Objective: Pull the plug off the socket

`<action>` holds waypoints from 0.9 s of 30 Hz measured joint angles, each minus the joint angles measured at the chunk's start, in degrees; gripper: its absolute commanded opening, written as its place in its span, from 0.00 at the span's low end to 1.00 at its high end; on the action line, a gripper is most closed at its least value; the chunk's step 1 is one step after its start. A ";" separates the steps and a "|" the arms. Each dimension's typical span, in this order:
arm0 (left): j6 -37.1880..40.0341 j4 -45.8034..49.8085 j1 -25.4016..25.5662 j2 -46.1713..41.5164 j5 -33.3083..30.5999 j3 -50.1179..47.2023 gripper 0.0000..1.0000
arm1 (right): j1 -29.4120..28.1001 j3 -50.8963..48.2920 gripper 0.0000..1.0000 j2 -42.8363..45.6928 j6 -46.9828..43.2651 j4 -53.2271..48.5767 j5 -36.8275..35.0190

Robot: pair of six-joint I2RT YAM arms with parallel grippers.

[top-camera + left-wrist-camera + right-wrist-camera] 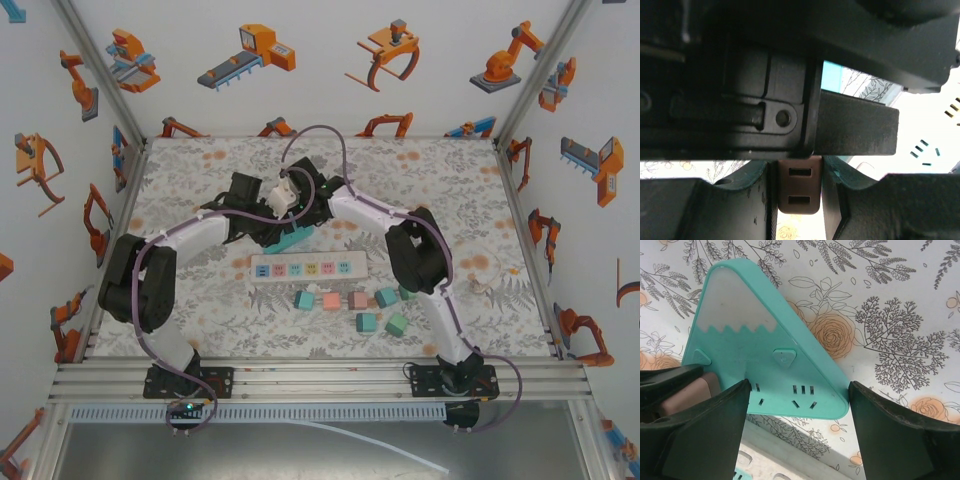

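A teal triangular socket point(750, 350) is held up off the flowered table point(293, 240), behind the white strip. A brown plug point(799, 187) sits between the pads of my left gripper point(799, 192), which is shut on it. In the right wrist view the same plug point(687, 395) stands at the socket's left edge, mostly hidden by a dark finger, so I cannot tell whether it is still seated. My right gripper point(799, 405) is shut on the socket's near corner. Its left finger point(710, 430) overlaps the socket's edge, and its right finger point(900, 435) presses against its corner.
A white power strip point(307, 268) with coloured outlets lies just in front of the socket, close under my right gripper. Several loose pink and teal cube plugs point(350, 300) lie nearer the arms' bases. Both arms meet over the table's middle back.
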State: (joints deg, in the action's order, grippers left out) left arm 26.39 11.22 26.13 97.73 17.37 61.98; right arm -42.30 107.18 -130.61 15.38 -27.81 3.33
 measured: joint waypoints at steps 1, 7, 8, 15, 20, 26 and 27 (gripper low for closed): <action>0.33 0.13 0.04 -0.04 0.00 0.00 0.06 | -0.02 0.11 0.69 0.00 0.07 -0.20 -0.22; 6.12 0.33 2.25 -1.62 -3.58 -1.09 0.06 | 0.33 0.63 0.69 -0.28 1.36 -1.31 0.11; 7.65 0.11 2.84 -2.32 -4.39 -1.62 0.06 | 0.33 0.81 0.69 -0.42 1.53 -1.46 0.17; 11.98 -0.11 5.99 -6.47 -6.86 -2.51 0.06 | 0.02 1.33 0.69 -0.55 1.57 -2.01 -0.90; 11.58 -0.09 5.92 -6.49 -6.27 -2.54 0.06 | 0.00 1.51 0.71 -0.39 1.75 -2.19 -0.83; 7.65 -0.11 5.42 -8.28 -1.97 -3.85 0.06 | -0.07 -0.63 0.73 1.25 2.69 -1.31 0.37; 6.32 -0.37 5.01 -9.27 -1.05 -4.04 0.06 | -0.04 -1.46 0.73 1.73 2.82 -1.29 0.68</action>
State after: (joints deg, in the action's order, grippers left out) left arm 32.71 10.85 31.14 88.47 16.32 57.93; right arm -42.35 105.71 -128.88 18.20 -29.10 4.01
